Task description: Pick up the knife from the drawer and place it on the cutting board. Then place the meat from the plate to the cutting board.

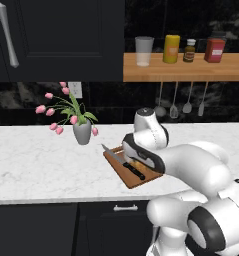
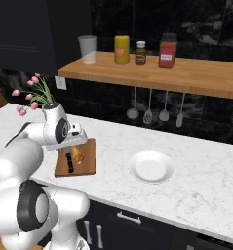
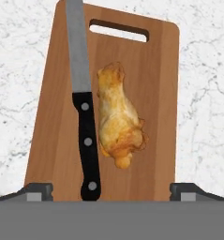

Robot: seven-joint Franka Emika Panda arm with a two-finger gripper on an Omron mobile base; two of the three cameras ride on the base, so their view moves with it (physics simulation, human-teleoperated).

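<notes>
The meat [image 3: 118,117], a knobbly golden-tan lump, is seen lying on the cutting board [image 3: 151,93] just beside the knife [image 3: 83,108], whose flat silver blade and riveted black handle run along the board's length. The gripper [image 3: 111,190] is held above them, spread wide and empty. Both placements appear done, so a straight lift away is advised, with nothing nudged. The smooth brown board rests on the veined marble counter [image 2: 196,171]; the white plate [image 2: 151,167] is left bare.

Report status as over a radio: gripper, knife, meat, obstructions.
Gripper open above the cutting board. Knife and meat lie side by side on it. Plate bare. Nothing in the way.
</notes>
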